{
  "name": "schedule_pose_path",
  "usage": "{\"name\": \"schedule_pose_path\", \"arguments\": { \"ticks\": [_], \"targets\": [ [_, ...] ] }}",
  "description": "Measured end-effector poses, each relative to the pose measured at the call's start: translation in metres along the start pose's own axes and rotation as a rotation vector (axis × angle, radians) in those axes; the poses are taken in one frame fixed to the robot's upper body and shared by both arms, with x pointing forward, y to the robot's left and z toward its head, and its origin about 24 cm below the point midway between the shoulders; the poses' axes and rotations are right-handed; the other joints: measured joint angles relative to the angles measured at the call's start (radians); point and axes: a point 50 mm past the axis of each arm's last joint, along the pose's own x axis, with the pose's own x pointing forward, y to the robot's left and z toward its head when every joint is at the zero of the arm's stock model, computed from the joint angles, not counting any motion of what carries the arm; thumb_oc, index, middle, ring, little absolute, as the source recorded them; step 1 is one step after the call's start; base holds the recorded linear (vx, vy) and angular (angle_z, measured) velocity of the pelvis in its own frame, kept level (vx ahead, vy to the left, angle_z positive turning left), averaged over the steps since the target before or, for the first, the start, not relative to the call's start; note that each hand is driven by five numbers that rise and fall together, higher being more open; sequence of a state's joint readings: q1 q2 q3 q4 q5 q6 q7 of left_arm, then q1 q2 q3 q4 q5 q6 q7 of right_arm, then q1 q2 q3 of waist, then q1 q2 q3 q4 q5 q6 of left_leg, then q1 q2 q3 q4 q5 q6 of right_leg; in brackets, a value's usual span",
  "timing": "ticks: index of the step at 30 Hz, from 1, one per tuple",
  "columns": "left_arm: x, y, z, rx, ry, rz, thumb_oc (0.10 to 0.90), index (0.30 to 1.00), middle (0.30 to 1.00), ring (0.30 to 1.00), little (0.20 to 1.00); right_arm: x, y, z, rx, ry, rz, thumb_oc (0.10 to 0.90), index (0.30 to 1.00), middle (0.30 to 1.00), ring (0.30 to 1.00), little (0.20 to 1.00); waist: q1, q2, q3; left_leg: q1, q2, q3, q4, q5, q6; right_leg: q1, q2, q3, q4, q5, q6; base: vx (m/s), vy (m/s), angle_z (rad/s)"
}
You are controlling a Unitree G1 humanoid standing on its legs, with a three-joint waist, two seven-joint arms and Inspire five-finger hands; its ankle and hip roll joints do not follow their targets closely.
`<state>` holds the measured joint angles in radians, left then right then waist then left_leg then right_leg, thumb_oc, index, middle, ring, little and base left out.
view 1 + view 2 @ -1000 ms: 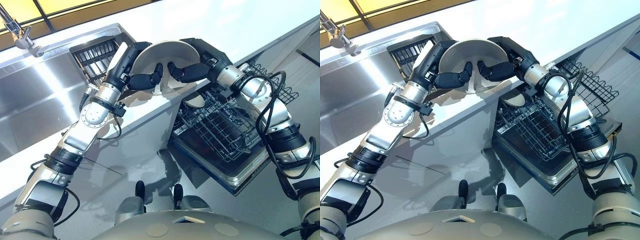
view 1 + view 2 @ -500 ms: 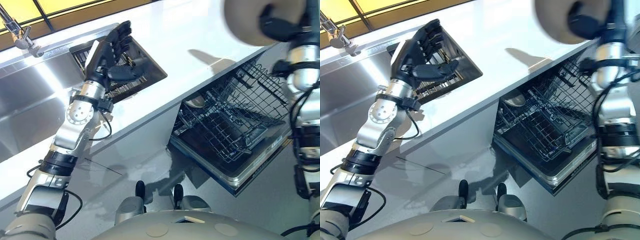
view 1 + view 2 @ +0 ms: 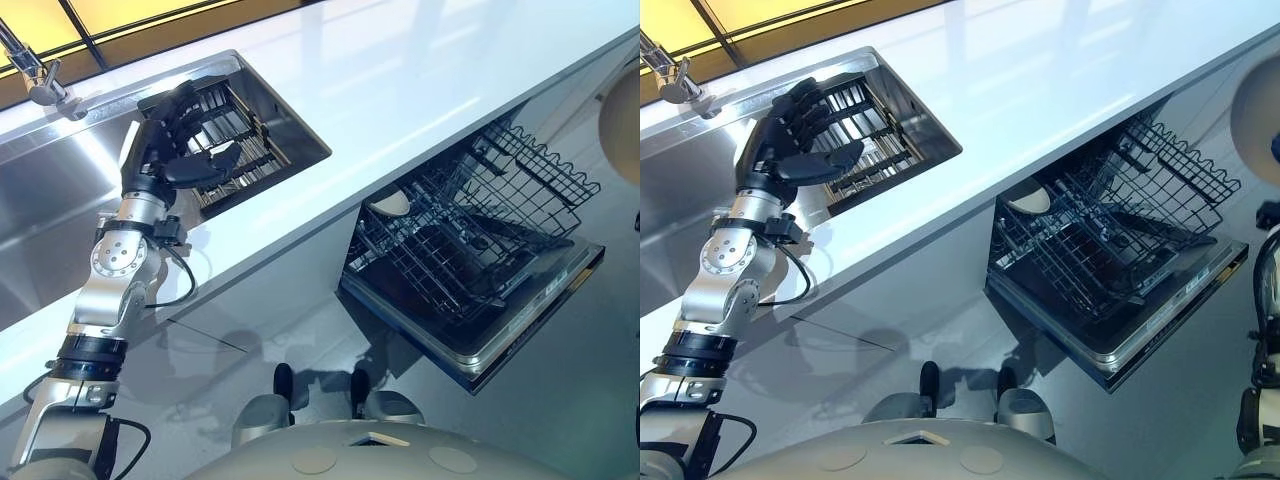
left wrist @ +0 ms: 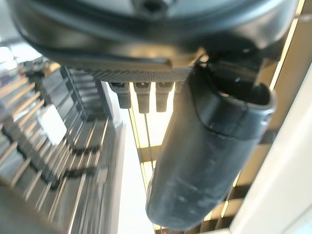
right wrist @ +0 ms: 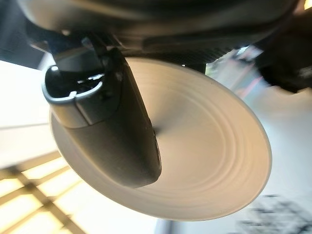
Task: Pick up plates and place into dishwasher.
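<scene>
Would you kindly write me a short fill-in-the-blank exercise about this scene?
1. The right hand holds the plate, its ____ lying across the plate's face.
2. The left hand, fingers open, is over the rack in the ____.
3. The dishwasher door is ____.

Missing words: thumb; sink; open.
</scene>
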<state>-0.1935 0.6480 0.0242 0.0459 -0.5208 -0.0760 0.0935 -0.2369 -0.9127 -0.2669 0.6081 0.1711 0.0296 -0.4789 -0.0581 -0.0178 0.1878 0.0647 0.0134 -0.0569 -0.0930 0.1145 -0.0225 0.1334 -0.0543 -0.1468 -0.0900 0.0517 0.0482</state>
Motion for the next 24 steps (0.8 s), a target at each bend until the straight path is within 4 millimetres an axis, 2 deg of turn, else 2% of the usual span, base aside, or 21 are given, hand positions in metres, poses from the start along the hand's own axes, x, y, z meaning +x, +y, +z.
{"name": "schedule_pose_path", "arguments": {
  "ticks": [5, 8, 12, 15, 19, 24],
  "targets": [
    [-0.004, 0.008, -0.002, 0.001, -0.001, 0.039, 0.8, 0.9, 0.9, 0.9, 0.9, -0.021, 0.012, -0.044, -0.066, 0.156, 0.049, 0.1, 0.3, 0.3, 0.3, 0.2, 0.002, 0.007, 0.001, 0.001, -0.001, -0.024, 0.002, 0.004, 0.0, 0.015, 0.003, -0.005, 0.0, -0.008, -0.006, 0.11, -0.037, 0.15],
    [-0.007, 0.009, -0.005, 0.003, 0.01, 0.041, 0.8, 0.9, 0.9, 0.9, 0.9, -0.03, 0.021, -0.056, -0.078, 0.216, 0.076, 0.1, 0.3, 0.3, 0.3, 0.2, 0.018, 0.021, 0.01, -0.004, -0.002, -0.035, 0.004, 0.009, -0.002, 0.018, 0.004, -0.014, 0.0, -0.009, -0.006, 0.08, -0.016, 0.13],
    [-0.007, 0.008, -0.005, -0.002, 0.012, 0.039, 0.8, 0.9, 0.9, 0.9, 0.9, -0.035, 0.027, -0.065, -0.146, 0.241, 0.108, 0.1, 0.3, 0.3, 0.3, 0.2, 0.033, 0.034, 0.023, -0.003, -0.013, -0.07, 0.004, 0.014, -0.01, 0.043, 0.002, -0.038, 0.0, -0.022, -0.006, 0.05, -0.003, 0.37],
    [-0.007, 0.008, -0.005, -0.002, 0.011, 0.041, 0.8, 0.9, 0.9, 0.9, 0.9, -0.036, 0.028, -0.069, -0.176, 0.258, 0.113, 0.1, 0.3, 0.3, 0.3, 0.2, 0.04, 0.043, 0.043, -0.011, -0.009, -0.068, 0.004, 0.024, -0.009, 0.06, 0.005, -0.055, 0.004, -0.035, -0.007, 0.04, -0.004, 0.55],
    [-0.007, 0.008, -0.005, 0.001, 0.013, 0.044, 0.8, 0.9, 0.9, 0.9, 0.9, -0.04, 0.039, -0.074, -0.273, 0.284, 0.164, 0.1, 0.3, 0.3, 0.3, 0.2, 0.077, 0.043, 0.07, -0.041, 0.0, -0.066, 0.023, 0.037, -0.017, 0.068, 0.016, -0.065, 0.007, -0.051, -0.013, 0.02, -0.01, 0.49],
    [-0.006, 0.01, -0.005, 0.012, 0.025, 0.041, 0.8, 0.9, 0.9, 0.9, 0.9, -0.037, 0.056, -0.066, -0.303, 0.323, 0.204, 0.1, 0.3, 0.3, 0.3, 0.2, 0.123, 0.044, 0.121, -0.066, -0.001, -0.099, 0.044, 0.053, -0.02, 0.072, 0.024, -0.088, 0.013, -0.056, -0.015, 0.02, -0.013, 0.3]
  ]
}}
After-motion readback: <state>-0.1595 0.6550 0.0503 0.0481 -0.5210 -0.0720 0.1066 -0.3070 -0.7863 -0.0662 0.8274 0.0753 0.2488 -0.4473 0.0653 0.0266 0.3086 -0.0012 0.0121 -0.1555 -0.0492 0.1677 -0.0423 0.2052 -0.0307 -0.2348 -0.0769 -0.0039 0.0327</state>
